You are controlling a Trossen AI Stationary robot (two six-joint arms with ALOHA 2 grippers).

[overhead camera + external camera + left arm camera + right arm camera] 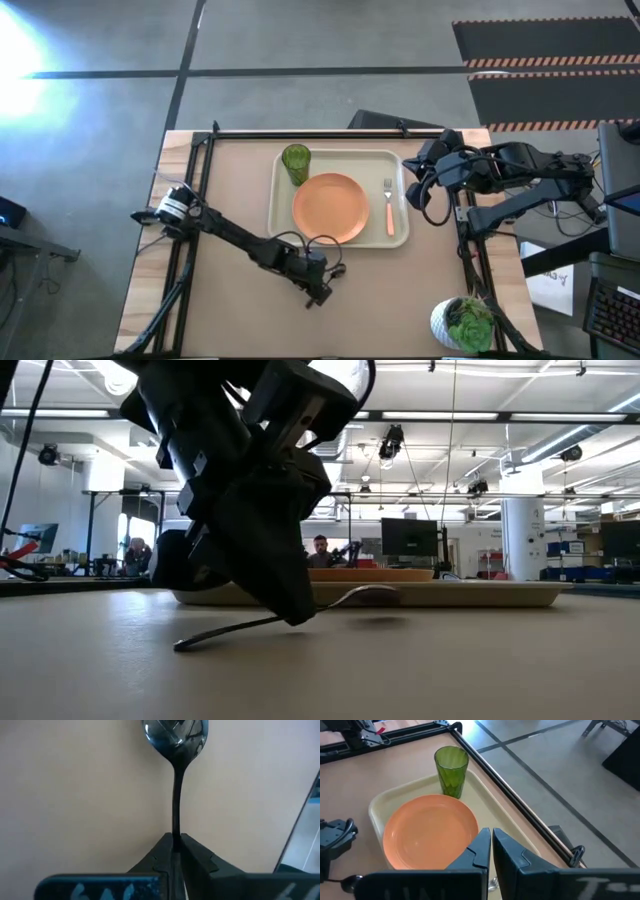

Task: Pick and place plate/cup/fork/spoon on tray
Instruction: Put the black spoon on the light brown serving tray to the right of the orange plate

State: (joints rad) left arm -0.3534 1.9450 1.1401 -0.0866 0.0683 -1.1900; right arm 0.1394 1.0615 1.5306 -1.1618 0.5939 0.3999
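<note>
Two end effectors | left end effector (174,851) clamped on thin dark metallic spoon (176,750) handle, low over tan tabletop (230,290) | right end effector (491,845) closed, above cream rectangular tray (380,802)

The tray (340,158) lies on the desk (400,290) toward its far edge. On the tray, the plate (329,206) sits in the middle, the cup (295,163) stands upright just behind it at the tray's far left corner, and the fork (389,208) lies along the plate's right side. The spoon (176,750) is held tilted over the bare desk in front of the tray, its handle between the fingers of the left tool (318,290). The right tool (432,200) sits just right of the tray. A potted plant (465,322) stands at the desk's near right corner
</note>
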